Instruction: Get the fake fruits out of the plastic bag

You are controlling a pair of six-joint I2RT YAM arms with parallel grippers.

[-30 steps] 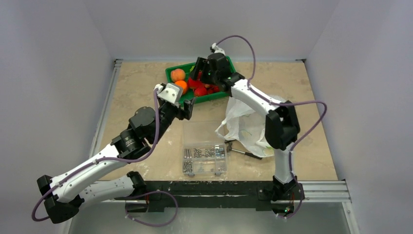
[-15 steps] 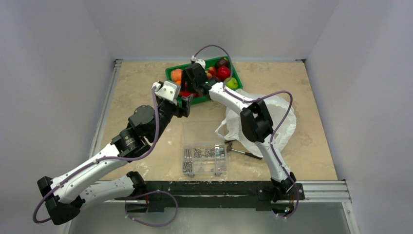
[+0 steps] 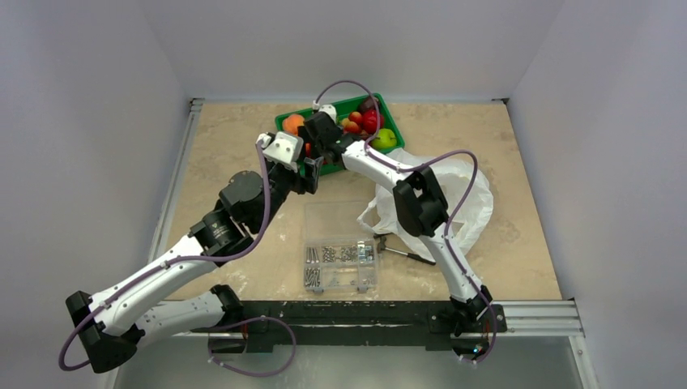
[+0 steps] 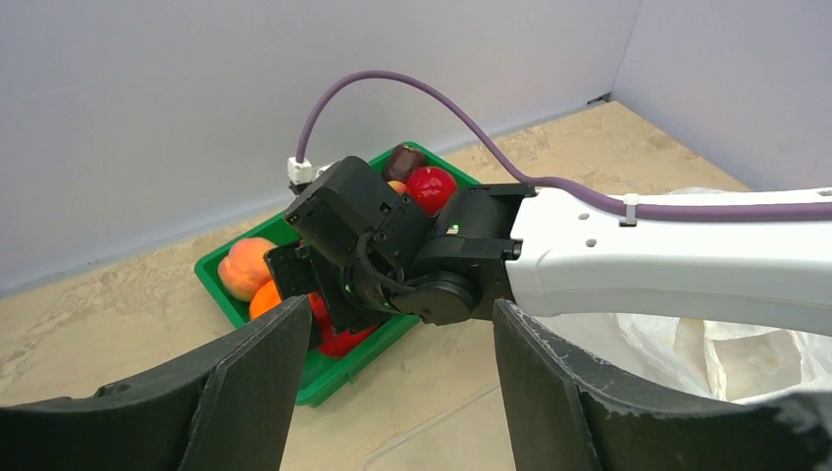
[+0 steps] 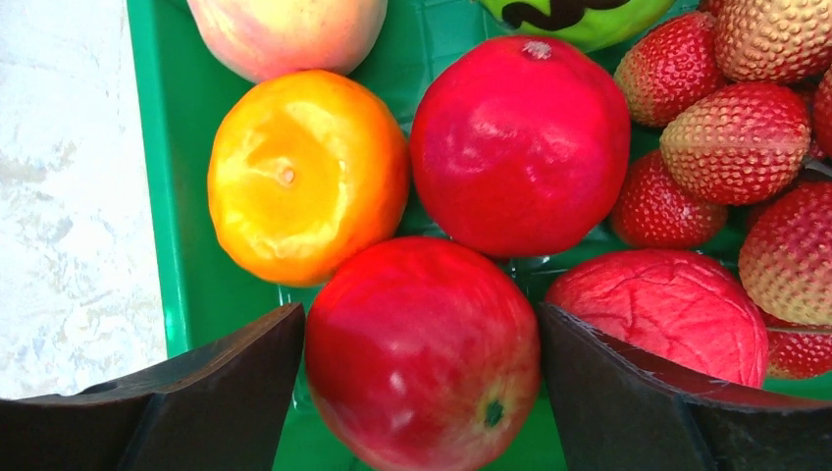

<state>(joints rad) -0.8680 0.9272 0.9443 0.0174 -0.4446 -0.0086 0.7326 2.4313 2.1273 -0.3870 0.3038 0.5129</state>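
- Presently the right gripper (image 5: 422, 319) sits low over the left end of the green tray (image 5: 157, 216). Its two dark fingers (image 5: 226, 392) are opening on either side of a glossy red apple (image 5: 422, 378), not pinching it.
- Around that apple the fake fruits (image 5: 520, 147) crowd the tray. A round red one lies just beyond it and an orange fruit (image 5: 304, 177) lies beside it on the left.
- Farther back is a peach-coloured fruit (image 5: 285, 25). To the right are a wrinkled red piece (image 5: 657, 314) and bumpy strawberry-like pieces (image 5: 731, 137), packed close together.
- Seen from above, a yellow-green apple (image 3: 386, 139) lies at the tray's right end, with a dark maroon fruit (image 3: 369, 103) near the far rim.
- The left gripper (image 4: 397, 324) hovers just short of the tray's near edge. Its fingers are spread wide with nothing between them, and it faces the wrist of the right arm.
- The plastic bag (image 3: 474, 207) lies crumpled on the table (image 3: 227, 138), to the right of the tray and partly under the right arm. I cannot tell whether any fruit is inside it.
- A clear screw box (image 3: 340, 263) sits near the table's front edge, between the two arms and just left of the bag.
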